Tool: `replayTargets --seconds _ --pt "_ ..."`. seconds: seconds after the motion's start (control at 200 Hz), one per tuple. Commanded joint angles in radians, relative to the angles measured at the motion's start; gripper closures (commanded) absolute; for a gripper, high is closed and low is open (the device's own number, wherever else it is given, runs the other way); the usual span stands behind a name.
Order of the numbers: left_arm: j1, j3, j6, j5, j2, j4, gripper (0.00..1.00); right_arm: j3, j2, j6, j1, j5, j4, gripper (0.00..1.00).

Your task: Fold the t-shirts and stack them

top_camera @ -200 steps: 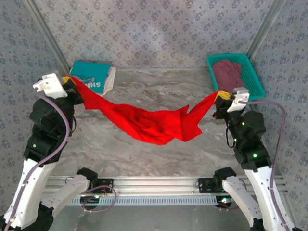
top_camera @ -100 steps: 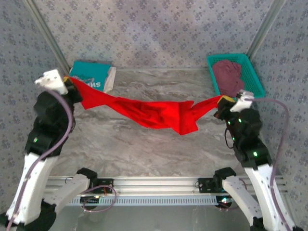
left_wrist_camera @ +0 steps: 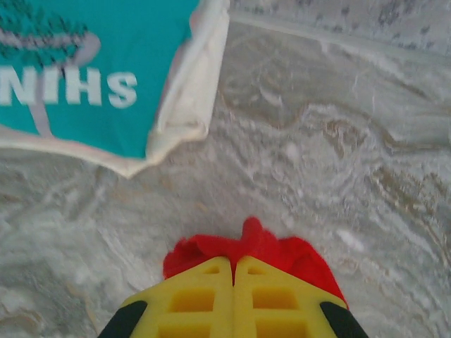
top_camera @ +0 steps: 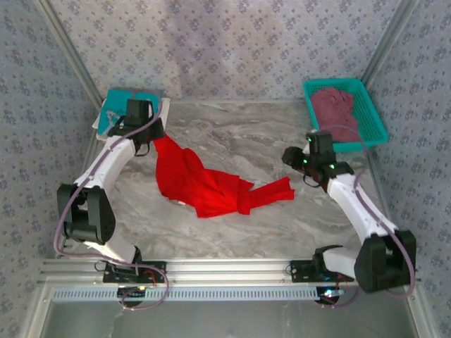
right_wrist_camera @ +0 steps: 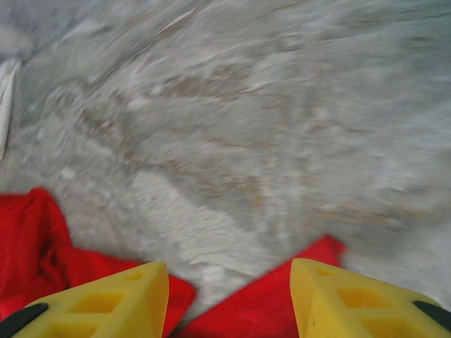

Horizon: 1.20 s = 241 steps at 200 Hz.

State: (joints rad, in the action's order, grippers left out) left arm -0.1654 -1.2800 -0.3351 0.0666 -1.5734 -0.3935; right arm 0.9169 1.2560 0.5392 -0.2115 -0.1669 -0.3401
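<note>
I pinch the red shirt in my closed left hand, right hand open, so it spreads on the desk.

I see a grey, marble-look desk. A red t-shirt lies bunched up near the middle of it, a bit to the left. In the far left corner lies a white t-shirt with a teal t-shirt on top. A green basket sits in the far right corner.
</note>
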Motion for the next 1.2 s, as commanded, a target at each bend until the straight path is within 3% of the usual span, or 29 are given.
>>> replayTargets --seconds 0.0,0.16,0.335,0.775,1.199 --pt "0.001 0.09 -0.047 -0.035 0.09 0.084 1.0 0.097 0.134 -0.086 -0.09 -0.143 0.033 0.48" --pt "0.003 0.248 -0.068 0.024 0.194 0.135 1.0 0.213 0.371 -0.033 -0.173 -0.248 0.067 0.46" --pt "0.017 0.29 -0.07 0.056 0.233 0.125 1.0 0.267 0.559 0.058 -0.224 -0.274 0.075 0.46" --pt "0.026 0.31 -0.084 0.011 0.196 0.161 1.0 0.316 0.703 0.079 -0.292 -0.287 0.132 0.51" --pt "0.034 0.346 -0.104 0.011 0.237 0.188 1.0 0.315 0.708 0.05 -0.311 -0.175 0.102 0.55"
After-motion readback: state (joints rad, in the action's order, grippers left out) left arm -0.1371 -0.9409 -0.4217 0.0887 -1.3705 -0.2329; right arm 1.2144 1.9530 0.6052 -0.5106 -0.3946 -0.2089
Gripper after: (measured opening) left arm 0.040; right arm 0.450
